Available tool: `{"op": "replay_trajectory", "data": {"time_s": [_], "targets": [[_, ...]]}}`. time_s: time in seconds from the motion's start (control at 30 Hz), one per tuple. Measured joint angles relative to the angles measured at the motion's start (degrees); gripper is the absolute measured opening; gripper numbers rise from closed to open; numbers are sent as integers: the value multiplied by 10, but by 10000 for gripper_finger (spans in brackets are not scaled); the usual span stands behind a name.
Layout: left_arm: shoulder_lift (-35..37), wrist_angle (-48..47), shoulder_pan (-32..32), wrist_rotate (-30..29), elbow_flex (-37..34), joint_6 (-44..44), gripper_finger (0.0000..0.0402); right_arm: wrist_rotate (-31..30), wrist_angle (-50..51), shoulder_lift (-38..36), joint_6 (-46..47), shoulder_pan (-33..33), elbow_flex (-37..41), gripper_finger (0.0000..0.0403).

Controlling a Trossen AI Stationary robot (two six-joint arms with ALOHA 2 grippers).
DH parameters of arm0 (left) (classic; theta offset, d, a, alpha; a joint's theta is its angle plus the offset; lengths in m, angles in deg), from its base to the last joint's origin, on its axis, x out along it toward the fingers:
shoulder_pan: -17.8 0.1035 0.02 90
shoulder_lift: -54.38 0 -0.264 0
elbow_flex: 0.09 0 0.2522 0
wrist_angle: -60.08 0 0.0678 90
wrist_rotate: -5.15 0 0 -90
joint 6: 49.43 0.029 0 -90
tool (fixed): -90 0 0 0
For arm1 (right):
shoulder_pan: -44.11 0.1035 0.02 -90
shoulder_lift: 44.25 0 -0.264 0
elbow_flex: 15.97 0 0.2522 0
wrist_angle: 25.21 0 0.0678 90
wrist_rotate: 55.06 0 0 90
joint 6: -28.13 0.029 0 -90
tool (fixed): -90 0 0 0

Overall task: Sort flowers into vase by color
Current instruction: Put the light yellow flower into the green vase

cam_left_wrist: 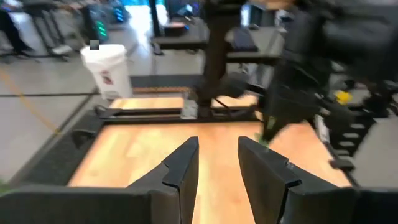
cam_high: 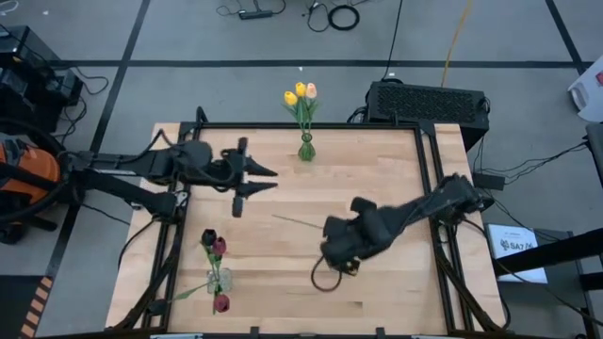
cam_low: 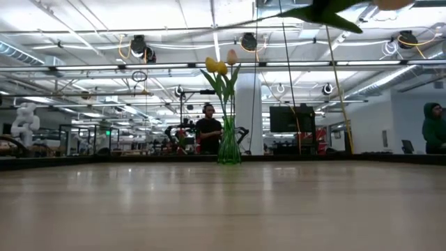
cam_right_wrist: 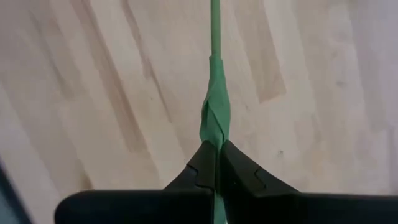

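The right gripper (cam_right_wrist: 216, 163) hangs over the middle of the wooden table (cam_high: 377, 179), a little toward four o'clock from its centre. Its two fingers (cam_right_wrist: 239, 171) are pressed together on a thin green flower stem (cam_right_wrist: 216, 109), which runs straight out from the fingertips above the wood. In the high view the stem (cam_high: 297, 222) reaches from under the gripper (cam_high: 341, 247) toward ten o'clock as a fine line. In the low view a green leaf (cam_low: 322, 14) and a peach flower head (cam_low: 390, 3) show at the upper edge, lifted well above the table; which flower they belong to cannot be told for certain.

The left gripper (cam_high: 256, 179) is held above the table at about ten o'clock from its centre, pointing toward three o'clock. Its fingers (cam_left_wrist: 183, 168) stand apart with nothing between them.

A green vase (cam_high: 306, 149) stands at the twelve o'clock edge of the table, holding two yellow tulips (cam_high: 295, 94) and one peach tulip (cam_high: 311, 90) on upright stems. In the low view this vase (cam_low: 228, 150) rises from the far edge, its heads well above it.

A clear vase (cam_high: 219, 280) stands near seven o'clock, close to the table's left side. It holds a near-black tulip (cam_high: 208, 237) and a dark red tulip (cam_high: 219, 247). Another dark red tulip (cam_high: 220, 303) lies just beside the vase toward six o'clock.
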Motion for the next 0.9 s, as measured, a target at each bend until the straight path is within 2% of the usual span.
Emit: {"op": "replay_trajectory", "data": {"time_s": [0.2, 0.47, 0.9], "targets": [[-76, -45, 0, 27, 82, 1, 118, 11, -1, -69, -49, -59, 0, 0], [-178, -97, 0, 28, 167, 5, 118, 28, -2, -80, -145, -110, 0, 0], [-298, -117, 0, 33, 186, 5, 118, 30, -2, -79, -207, -140, 0, 0]]}}
